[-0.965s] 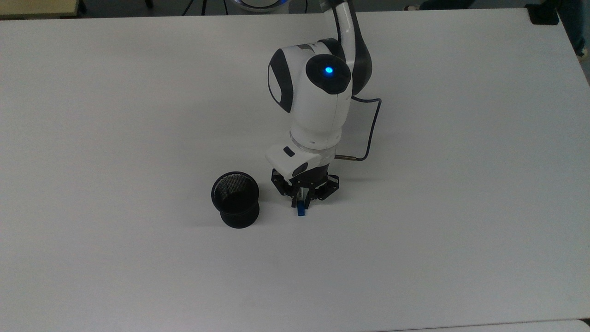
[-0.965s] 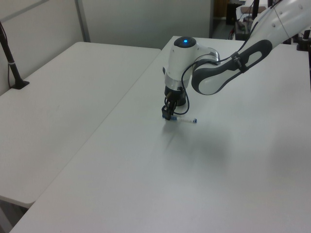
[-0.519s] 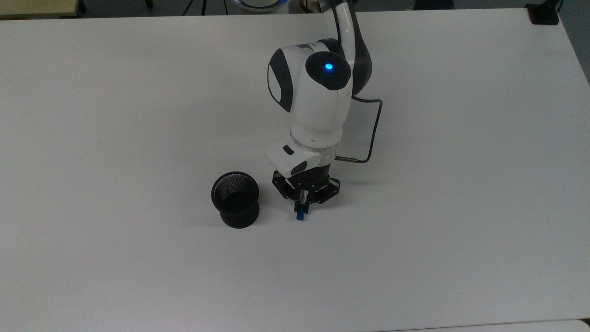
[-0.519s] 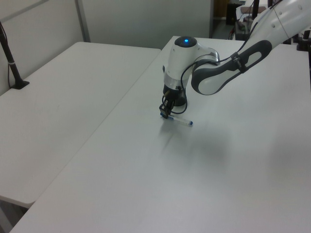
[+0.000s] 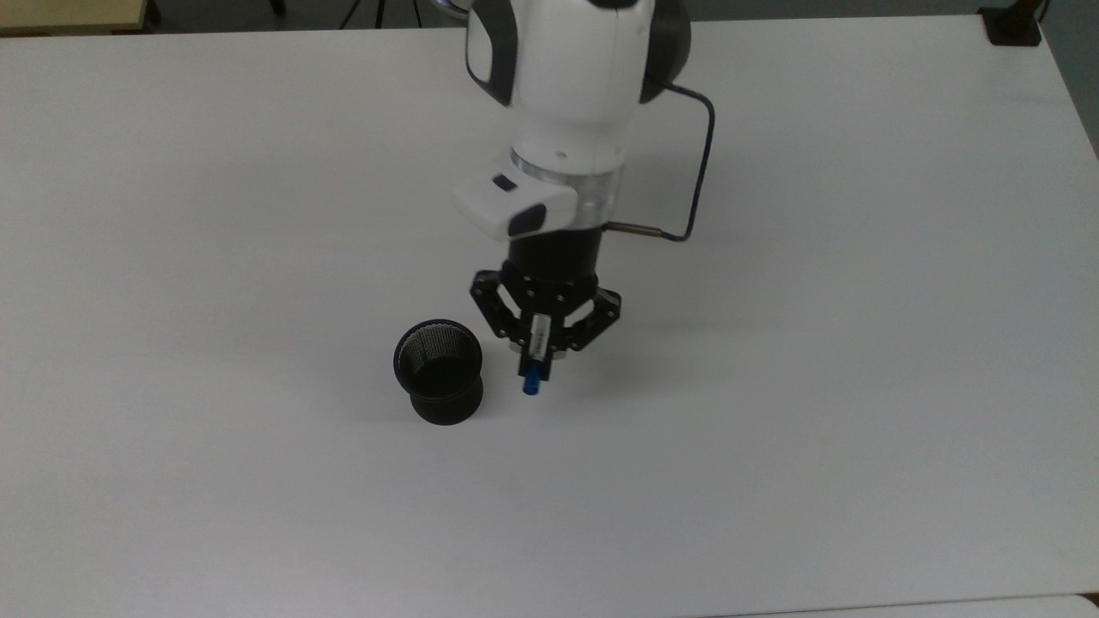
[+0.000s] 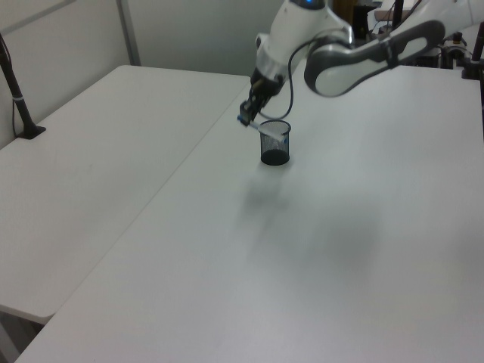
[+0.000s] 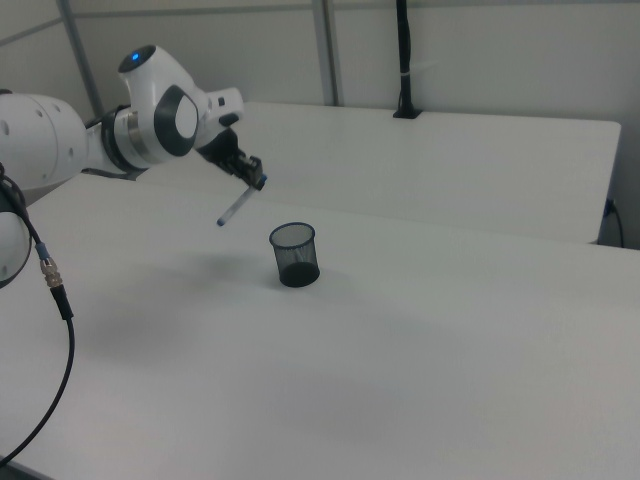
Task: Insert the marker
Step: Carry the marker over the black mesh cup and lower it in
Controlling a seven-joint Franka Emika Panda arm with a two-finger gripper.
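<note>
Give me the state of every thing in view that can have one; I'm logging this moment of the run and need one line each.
marker: held in the air, tilted, not yet in the cup.
claw: shut on the marker, raised above the table.
black mesh cup: upright on the table, empty, nothing touching it.
table: bears the cup.

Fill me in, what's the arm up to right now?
The gripper is shut on the marker and holds it in the air, tilted, off the table. The black mesh cup stands upright on the table, with nothing seen inside it. In the right view the marker hangs to the right view's left of the cup and above its rim, so insertion isn't done yet.
</note>
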